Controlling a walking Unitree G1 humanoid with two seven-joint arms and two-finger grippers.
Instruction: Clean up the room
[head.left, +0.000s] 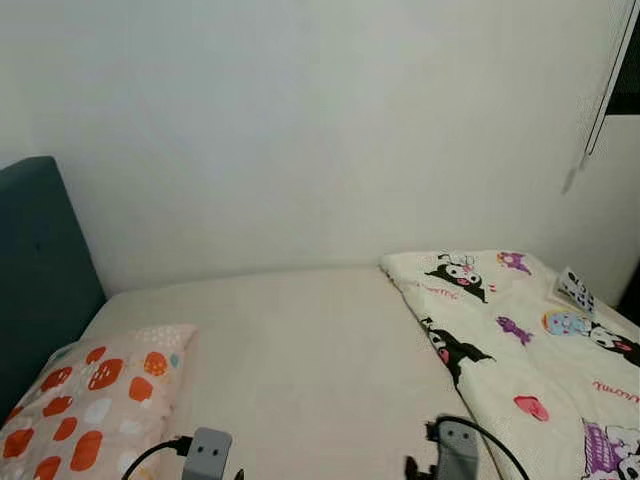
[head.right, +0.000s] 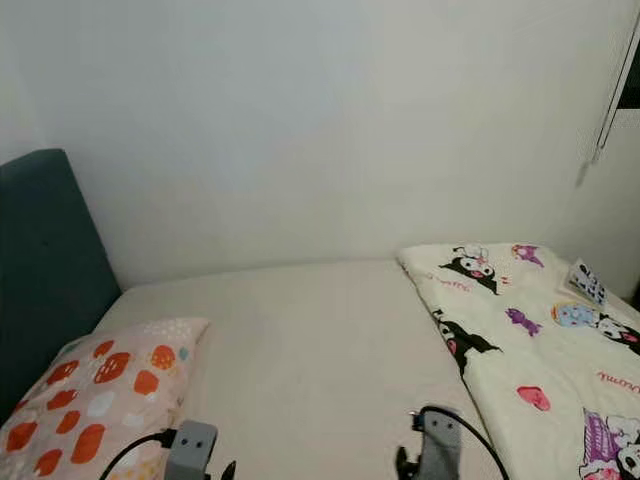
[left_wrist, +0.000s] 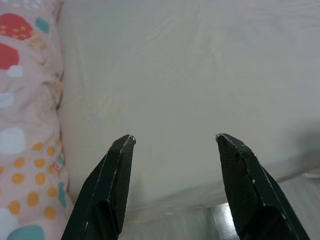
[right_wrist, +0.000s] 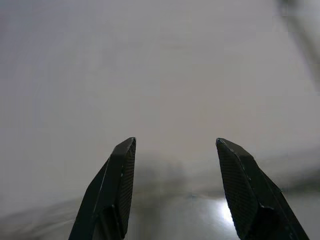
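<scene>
A white wall (head.left: 320, 130) stands behind the bed, bare and evenly lit. At the left a dark teal headboard (head.left: 35, 270) rises against it — its top edge rounded. At the upper right a thin cord (head.left: 603, 95) hangs beside a dark window edge (head.left: 628, 70) — details there are unclear.

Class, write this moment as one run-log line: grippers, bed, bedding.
left gripper: open, empty, over bed | right gripper: open, empty | pillow: by headboard | quilt: folded, bed's right side
</scene>
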